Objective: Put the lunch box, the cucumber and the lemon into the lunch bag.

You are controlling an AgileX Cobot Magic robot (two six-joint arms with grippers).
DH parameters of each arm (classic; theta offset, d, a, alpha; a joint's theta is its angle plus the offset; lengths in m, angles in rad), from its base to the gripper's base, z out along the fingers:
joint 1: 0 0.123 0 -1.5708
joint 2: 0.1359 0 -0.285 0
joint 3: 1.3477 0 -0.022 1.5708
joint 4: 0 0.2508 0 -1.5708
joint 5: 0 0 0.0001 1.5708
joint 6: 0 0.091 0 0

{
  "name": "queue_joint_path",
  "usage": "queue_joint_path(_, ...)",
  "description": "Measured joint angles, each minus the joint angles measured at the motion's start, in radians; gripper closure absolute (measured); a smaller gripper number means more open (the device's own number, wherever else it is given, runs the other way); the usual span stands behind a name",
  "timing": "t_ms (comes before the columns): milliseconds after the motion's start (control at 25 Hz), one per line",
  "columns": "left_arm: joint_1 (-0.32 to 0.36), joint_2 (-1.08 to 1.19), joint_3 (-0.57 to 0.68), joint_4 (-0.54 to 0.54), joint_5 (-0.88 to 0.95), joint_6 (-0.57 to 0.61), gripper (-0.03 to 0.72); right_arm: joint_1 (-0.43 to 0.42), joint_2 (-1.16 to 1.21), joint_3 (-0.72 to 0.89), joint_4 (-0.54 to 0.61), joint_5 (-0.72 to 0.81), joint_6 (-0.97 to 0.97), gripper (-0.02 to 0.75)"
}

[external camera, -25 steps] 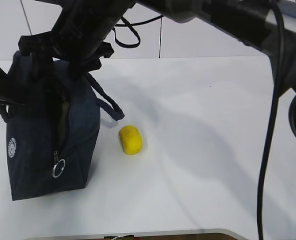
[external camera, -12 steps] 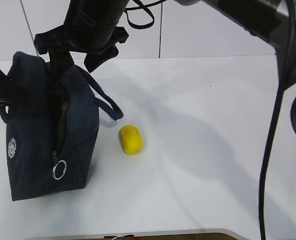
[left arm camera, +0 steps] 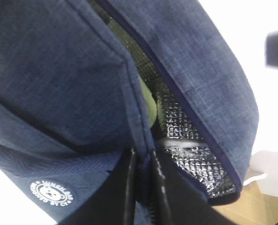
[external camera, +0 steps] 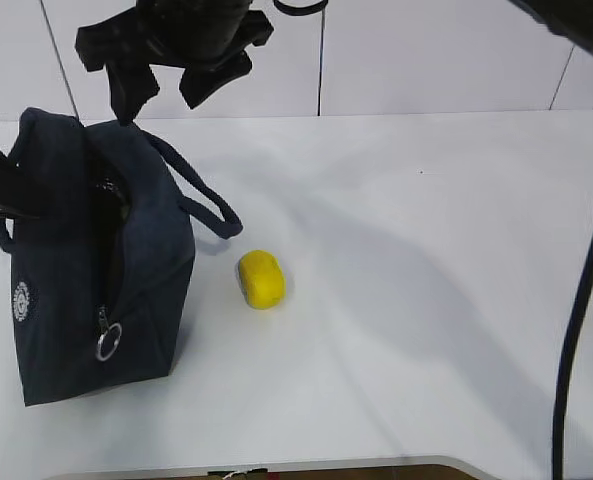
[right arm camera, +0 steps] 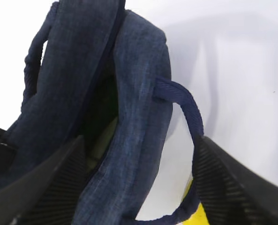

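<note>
Exterior view: the lunch bag [external camera: 96,260] stands unzipped on the table [external camera: 426,300], the lemon [external camera: 261,278] just beside it; the right gripper [external camera: 166,75] hangs above, fingers spread wide and empty.

Left wrist view: the left gripper [left arm camera: 142,187] pinches the bag's fabric edge shut-tight, something pale green inside.

Right wrist view: the bag's handle [right arm camera: 185,112] loops below the spread fingers [right arm camera: 237,187] — lifting wouldn't snag it.

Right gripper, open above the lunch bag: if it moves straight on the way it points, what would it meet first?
Probably the lunch bag: the right gripper points down at its open top edge and near handle. Depth is unclear.
</note>
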Motion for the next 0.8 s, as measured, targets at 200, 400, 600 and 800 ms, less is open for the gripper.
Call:
queue_joint_path(200,0.0,-0.002,0.0,0.032,-0.01,0.002,0.676,0.0,-0.044,0.096,-0.032,0.0,0.0,0.176)
queue_joint_path(400,0.0,-0.002,0.0,0.051,-0.012,0.002,0.676,0.0,-0.109,0.299,-0.08,0.0,0.001,0.176)
queue_joint_path(600,0.026,-0.002,0.0,0.055,-0.012,0.002,0.676,0.0,-0.173,0.397,-0.131,0.0,0.022,0.175)
queue_joint_path(800,0.046,-0.002,0.0,0.057,-0.01,0.002,0.676,0.0,-0.216,0.436,-0.138,-0.002,0.022,0.175)
